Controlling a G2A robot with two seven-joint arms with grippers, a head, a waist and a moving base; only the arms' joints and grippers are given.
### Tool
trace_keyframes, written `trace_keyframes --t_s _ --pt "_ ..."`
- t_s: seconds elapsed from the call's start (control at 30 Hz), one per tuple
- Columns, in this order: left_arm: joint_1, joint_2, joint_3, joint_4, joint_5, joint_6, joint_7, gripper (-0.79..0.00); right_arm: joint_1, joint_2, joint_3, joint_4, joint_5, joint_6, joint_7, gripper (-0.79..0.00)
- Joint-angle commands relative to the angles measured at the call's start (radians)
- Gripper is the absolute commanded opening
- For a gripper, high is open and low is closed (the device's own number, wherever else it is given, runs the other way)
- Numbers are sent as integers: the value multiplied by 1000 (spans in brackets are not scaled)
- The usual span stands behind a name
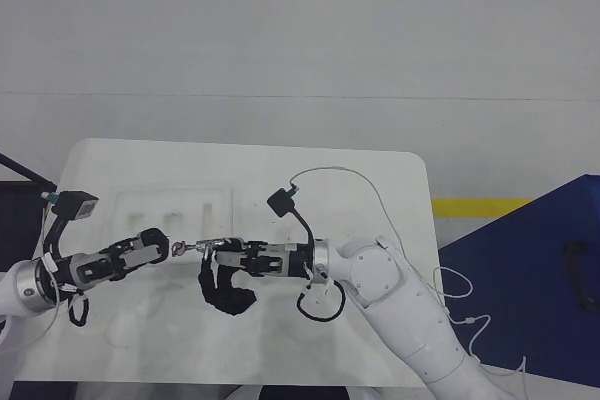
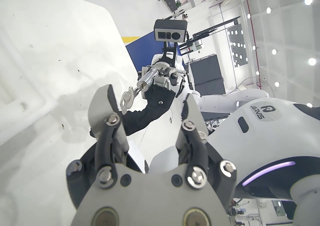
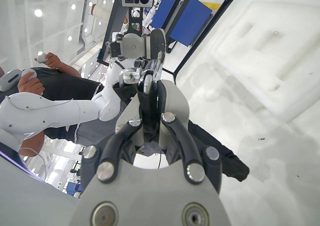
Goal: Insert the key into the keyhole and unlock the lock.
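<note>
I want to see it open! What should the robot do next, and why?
Probably ease the open left claw forward around the key: it already sits in the lock held by the right claw, but nothing grips it to turn.

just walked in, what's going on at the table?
The right pincer is shut on the lock, holding it above the white table. The key is in the keyhole, head sticking out. The left pincer is open right by the key's head, not gripping it. Can't tell if it's been turned.
</note>
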Motion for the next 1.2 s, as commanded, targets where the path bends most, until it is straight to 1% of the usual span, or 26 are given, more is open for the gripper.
trace_keyframes --t_s 0.0,0.17,0.27,0.33,0.4,0.47,0.5,0.53,0.57,0.6,0.67,0.8,0.83,0.9,0.97,1.03,1.07,1.1,1.17 --pt "-1 -2 -1 11 -14 -31 6 0 0 0 1 1 12 -4 -4 -785" --pt "-1 -2 -1 11 -14 -31 6 0 -7 0 0 -4 21 -2 -13 -785" --pt "0 -2 7 -2 -19 -30 4 0 -21 0 0 -13 76 6 -17 -785" --pt "2 -3 5 4 -36 -46 0 0 -25 1 7 -10 134 0 -5 -785" --pt "4 -3 8 26 -91 -24 -29 0 -24 2 14 -1 193 -9 20 -785" --pt "-3 -2 15 42 -139 11 -68 0 -17 4 19 9 213 -15 38 -785" --pt "-8 -1 19 50 -162 26 -87 -83 -15 4 19 13 214 -16 42 -785" --pt "-13 -1 24 57 -182 38 -103 -215 -13 5 17 16 215 -16 44 -785" --pt "-18 0 29 61 -190 44 -118 -274 -12 4 13 18 220 -16 45 -785" --pt "-23 0 32 64 -189 44 -125 -302 -11 3 7 19 230 -15 50 -785" --pt "-29 0 42 65 -171 42 -131 -400 -6 2 -1 23 236 -17 51 -785" --pt "-41 2 58 61 -132 51 -144 -462 3 1 -16 28 230 -18 50 -785" --pt "-42 2 62 61 -132 50 -144 -486 4 1 -18 29 230 -18 49 -785" --pt "-45 2 65 62 -131 52 -147 -566 8 1 -23 31 229 -16 50 -785" --pt "-47 2 65 63 -133 51 -149 -594 10 1 -27 31 229 -15 51 -785" --pt "-48 2 63 63 -137 50 -152 -662 14 1 -30 33 225 -14 51 -785" --pt "-48 2 63 63 -139 50 -153 -711 15 1 -33 33 224 -14 52 -785" --pt "-48 2 63 64 -141 50 -154 -782 16 1 -35 33 224 -13 53 -785" --pt "-48 2 62 62 -137 49 -159 -785 19 1 -40 32 222 -9 57 -785"
